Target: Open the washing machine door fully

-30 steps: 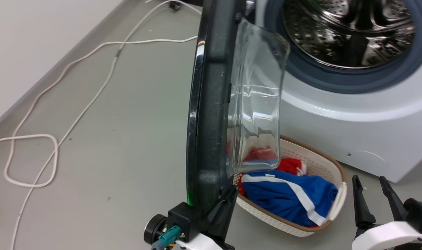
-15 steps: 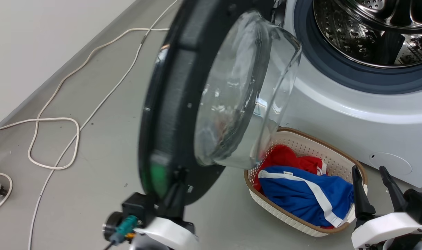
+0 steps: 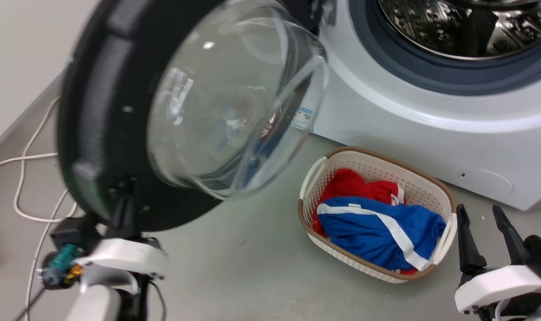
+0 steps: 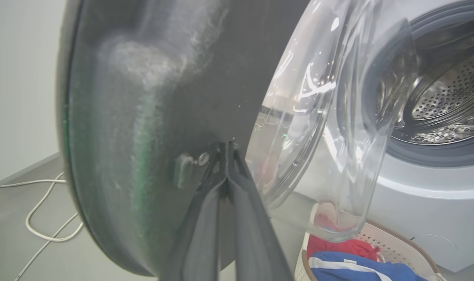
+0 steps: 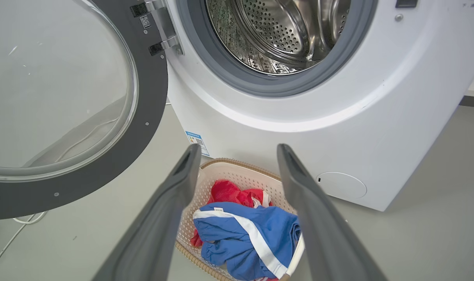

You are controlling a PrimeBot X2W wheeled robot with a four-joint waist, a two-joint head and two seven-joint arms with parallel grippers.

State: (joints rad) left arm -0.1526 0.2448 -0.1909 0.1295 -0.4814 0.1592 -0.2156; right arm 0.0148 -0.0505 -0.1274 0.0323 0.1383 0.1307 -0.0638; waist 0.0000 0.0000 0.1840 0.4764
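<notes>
On my left gripper [image 3: 127,201] the fingers [image 4: 241,210] are pressed together, tips touching the washing machine door [image 3: 96,111] on its inner face nr the btm edge. Door: glossy black disc w/ bulging clear glass bowl, swung out left of the drum [image 3: 453,22]. My right gripper [image 3: 482,214] has fingers apart, just beside the basket [image 3: 377,157].

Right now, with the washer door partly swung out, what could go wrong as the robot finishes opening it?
1. The left gripper has its jaws shut, only the tips pressing the washing machine door; they might slide off its smooth face.
2. The white cable lies on the floor beside that arm and could snag.
3. The laundry basket sits near the open right gripper, which might bump it.
</notes>
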